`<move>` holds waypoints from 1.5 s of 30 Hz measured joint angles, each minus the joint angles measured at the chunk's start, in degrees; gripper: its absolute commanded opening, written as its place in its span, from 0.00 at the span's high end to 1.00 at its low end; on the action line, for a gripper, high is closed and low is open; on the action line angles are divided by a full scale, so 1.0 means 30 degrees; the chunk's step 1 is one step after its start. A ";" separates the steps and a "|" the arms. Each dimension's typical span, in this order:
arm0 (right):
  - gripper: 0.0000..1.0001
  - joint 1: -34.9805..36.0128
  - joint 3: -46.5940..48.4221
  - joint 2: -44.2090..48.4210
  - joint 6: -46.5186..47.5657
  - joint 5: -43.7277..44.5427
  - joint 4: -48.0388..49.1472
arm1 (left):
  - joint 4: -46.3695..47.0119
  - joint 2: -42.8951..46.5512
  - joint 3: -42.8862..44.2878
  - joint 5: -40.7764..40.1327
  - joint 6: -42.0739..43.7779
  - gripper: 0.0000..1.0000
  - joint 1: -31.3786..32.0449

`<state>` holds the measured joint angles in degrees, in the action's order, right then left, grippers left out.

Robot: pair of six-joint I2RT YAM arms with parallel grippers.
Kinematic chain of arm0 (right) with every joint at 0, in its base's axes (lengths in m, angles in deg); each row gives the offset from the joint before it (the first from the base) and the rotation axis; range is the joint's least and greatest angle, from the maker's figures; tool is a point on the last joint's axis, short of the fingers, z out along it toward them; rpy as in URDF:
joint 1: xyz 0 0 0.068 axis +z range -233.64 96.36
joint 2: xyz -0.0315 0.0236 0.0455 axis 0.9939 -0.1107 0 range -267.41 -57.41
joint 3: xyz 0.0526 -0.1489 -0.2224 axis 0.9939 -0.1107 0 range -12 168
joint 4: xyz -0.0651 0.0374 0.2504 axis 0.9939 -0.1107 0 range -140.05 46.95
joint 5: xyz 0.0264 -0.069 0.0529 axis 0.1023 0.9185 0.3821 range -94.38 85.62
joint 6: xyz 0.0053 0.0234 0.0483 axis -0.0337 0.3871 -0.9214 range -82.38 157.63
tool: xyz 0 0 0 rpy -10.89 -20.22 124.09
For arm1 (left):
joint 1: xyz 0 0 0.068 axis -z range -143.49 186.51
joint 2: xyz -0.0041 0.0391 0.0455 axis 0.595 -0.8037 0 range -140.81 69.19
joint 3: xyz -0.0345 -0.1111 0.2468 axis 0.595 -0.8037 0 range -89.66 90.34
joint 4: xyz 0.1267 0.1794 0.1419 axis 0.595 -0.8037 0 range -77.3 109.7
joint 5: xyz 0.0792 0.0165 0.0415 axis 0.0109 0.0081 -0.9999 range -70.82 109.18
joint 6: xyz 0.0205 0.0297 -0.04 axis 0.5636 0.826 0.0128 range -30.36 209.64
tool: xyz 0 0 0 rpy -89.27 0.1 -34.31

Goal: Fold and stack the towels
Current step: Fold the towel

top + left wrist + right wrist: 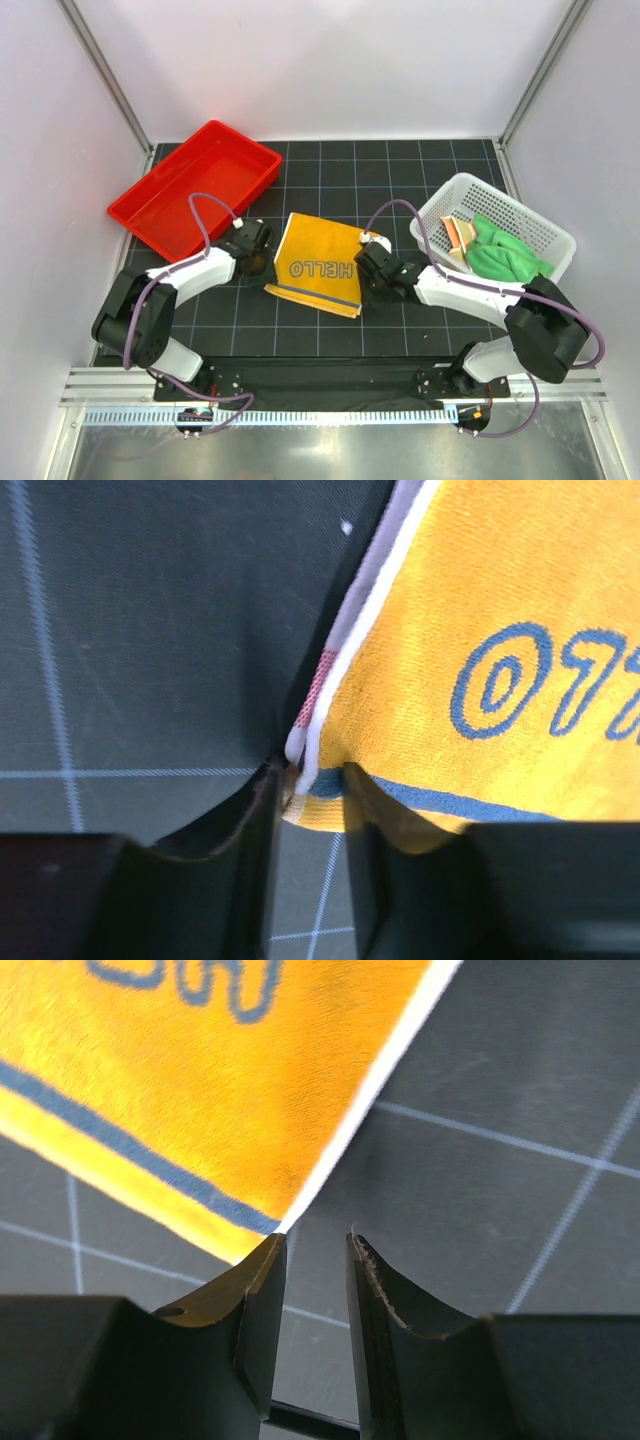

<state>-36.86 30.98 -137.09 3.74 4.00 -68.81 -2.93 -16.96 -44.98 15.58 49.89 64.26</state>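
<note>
The yellow-orange towel [318,265] with "HELLO" lettering lies flat on the black grid mat between my two arms, apparently folded in layers. My left gripper [256,247] is at its left side. In the left wrist view the towel [480,630] has one corner lying between the jaws of the left gripper [312,780], which still stand apart. My right gripper [372,263] is at the towel's right side. In the right wrist view the right gripper [315,1245] is open and empty, its left fingertip just at the corner of the towel [200,1070]. The green towel [505,258] and the striped towel [459,236] lie in the basket.
A white perforated basket [470,190] stands at the right of the mat. A red plastic tray [170,195] sits at the back left, holding nothing. White walls enclose the table on three sides.
</note>
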 measured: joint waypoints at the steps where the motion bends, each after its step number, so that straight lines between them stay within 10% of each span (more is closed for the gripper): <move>1: 0.62 -0.0248 0.0000 0.0007 -0.0022 0.0080 -0.0131 | 0.0051 -0.0022 0.0000 0.0306 -0.0095 0.70 -0.0007; 8: 0.62 -0.4459 -0.0204 0.1486 -0.0022 -0.0204 -0.1217 | 0.0925 0.1647 -0.2040 0.2288 -0.2448 0.68 0.0437; 19: 0.62 -0.4670 -0.1537 0.2630 -0.1049 -0.3235 -0.0066 | 0.0692 0.2645 -0.2616 0.2463 -0.3679 0.53 0.1581; 38: 0.64 -0.4670 -0.4408 0.2637 -0.1311 -0.4867 0.3184 | 0.0350 0.2761 -0.2557 0.2237 -0.2994 0.87 0.1581; 45: 0.82 -0.4670 -0.4546 0.2178 -0.1413 -0.5340 0.4248 | 0.0240 0.2761 -0.2382 0.2259 -0.2812 1.00 0.1581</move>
<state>-50.87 17.34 -130.56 -0.50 -12.02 -56.07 -2.21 -8.68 -52.12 22.36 41.46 69.00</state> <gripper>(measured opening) 0.228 0.013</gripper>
